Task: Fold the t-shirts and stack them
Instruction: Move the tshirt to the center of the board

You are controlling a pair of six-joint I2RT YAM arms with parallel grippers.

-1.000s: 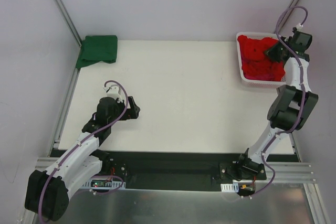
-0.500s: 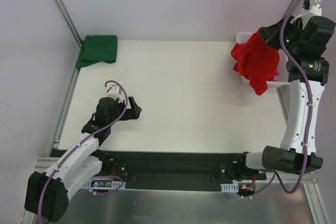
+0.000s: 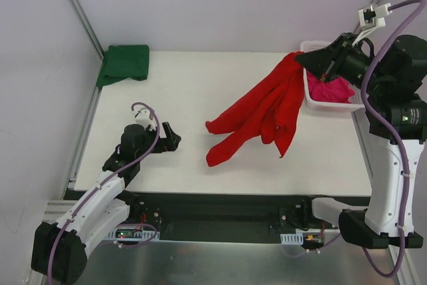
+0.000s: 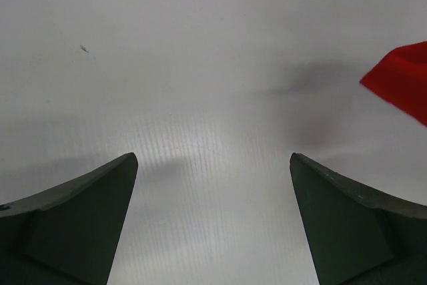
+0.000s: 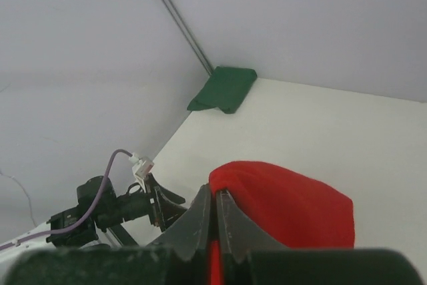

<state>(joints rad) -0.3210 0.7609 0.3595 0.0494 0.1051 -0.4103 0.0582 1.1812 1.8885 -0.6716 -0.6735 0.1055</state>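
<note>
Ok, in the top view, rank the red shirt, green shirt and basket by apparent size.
1. red shirt, though held up nearer the camera.
2-3. basket and green shirt look alike; basket partly hidden.

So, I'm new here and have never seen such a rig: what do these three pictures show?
Two robot arms stand bolted at the near edge of a white table. One picture looks down from above; the other two come from wrist cameras. The right gripper is shut on a red shirt that trails over the table. The left gripper is open and empty. A pink shirt lies in the basket, and a folded green shirt sits in the far left corner.
</note>
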